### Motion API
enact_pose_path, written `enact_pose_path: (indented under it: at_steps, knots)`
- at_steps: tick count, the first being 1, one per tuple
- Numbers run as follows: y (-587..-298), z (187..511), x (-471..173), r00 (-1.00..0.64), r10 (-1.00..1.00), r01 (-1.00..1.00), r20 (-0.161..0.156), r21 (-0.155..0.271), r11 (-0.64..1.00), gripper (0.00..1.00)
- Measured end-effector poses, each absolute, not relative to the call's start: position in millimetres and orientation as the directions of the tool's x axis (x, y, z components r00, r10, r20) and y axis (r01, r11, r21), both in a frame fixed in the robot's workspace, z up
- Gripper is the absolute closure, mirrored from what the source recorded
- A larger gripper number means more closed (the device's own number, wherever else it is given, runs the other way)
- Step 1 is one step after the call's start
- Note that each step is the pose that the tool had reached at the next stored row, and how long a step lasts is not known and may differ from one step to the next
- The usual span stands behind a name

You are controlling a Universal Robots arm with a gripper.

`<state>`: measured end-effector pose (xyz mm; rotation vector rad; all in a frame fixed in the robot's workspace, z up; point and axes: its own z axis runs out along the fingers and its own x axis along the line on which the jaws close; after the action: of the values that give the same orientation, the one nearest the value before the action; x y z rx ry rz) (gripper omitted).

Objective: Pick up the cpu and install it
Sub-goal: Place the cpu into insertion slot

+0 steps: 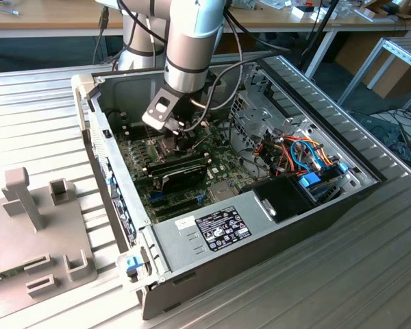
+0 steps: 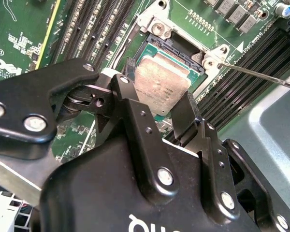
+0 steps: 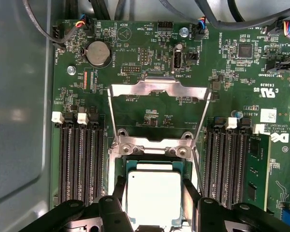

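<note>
The cpu (image 3: 153,199), a flat square chip with a dull silver top, sits between the two black fingers (image 3: 119,189) of my gripper (image 3: 154,192) directly at the open socket of the green motherboard (image 3: 150,53). In the second wrist view the cpu (image 2: 160,86) lies slightly tilted over the socket, with my gripper (image 2: 159,105) opening at its two opposite edges. The hinged metal socket frame (image 3: 157,88) is folded back, away from the chip. In the exterior view my gripper (image 1: 185,140) is low inside the computer case, over the motherboard (image 1: 222,171).
Rows of black memory slots (image 3: 82,164) flank the socket on both sides. A thin metal lever (image 2: 261,76) sticks out beside the socket. A black oblong module (image 1: 181,171) lies near my gripper, with the power supply (image 1: 212,229) and a drive cage (image 1: 257,113) with cables around it.
</note>
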<state>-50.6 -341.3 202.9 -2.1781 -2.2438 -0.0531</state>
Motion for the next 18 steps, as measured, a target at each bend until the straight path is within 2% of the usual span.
enact_pose_path:
  at_steps: [18]
  knots:
    - [-341.3, 200.1, -50.5, -0.030, 0.999, 0.999, 0.034, 0.015, 0.029, 0.45]
